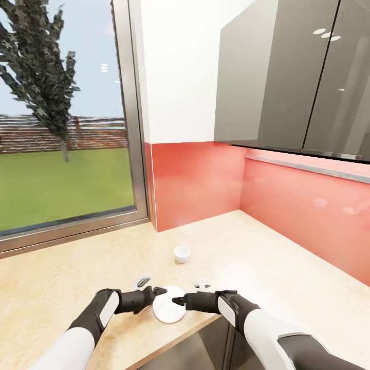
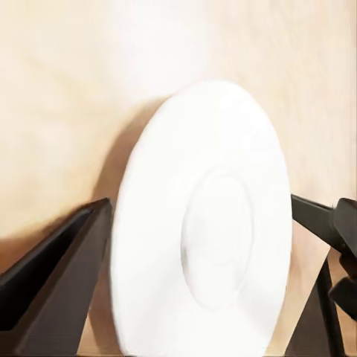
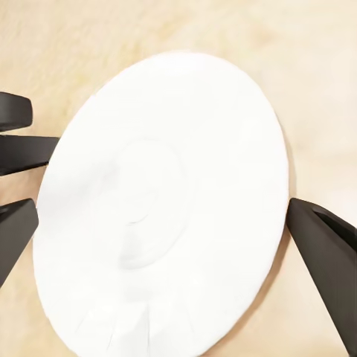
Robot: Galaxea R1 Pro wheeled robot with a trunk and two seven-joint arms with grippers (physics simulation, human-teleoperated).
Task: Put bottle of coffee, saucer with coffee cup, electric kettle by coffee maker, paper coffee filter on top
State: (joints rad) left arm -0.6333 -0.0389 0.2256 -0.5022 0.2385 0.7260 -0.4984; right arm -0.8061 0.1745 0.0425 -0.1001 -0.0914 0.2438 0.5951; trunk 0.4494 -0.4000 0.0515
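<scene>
A white saucer lies flat on the wooden countertop, close to its front edge. A small white coffee cup stands upright a little farther back. My left gripper reaches in from the left and is open, with its dark fingers spread either side of the saucer. My right gripper comes from the right and is open too. Its fingertips sit right at the rim of the saucer. The two grippers nearly meet over the plate.
A red backsplash lines the corner behind the counter. Grey wall cabinets hang at the upper right. A large window fills the left side. The counter's front edge runs just below the saucer.
</scene>
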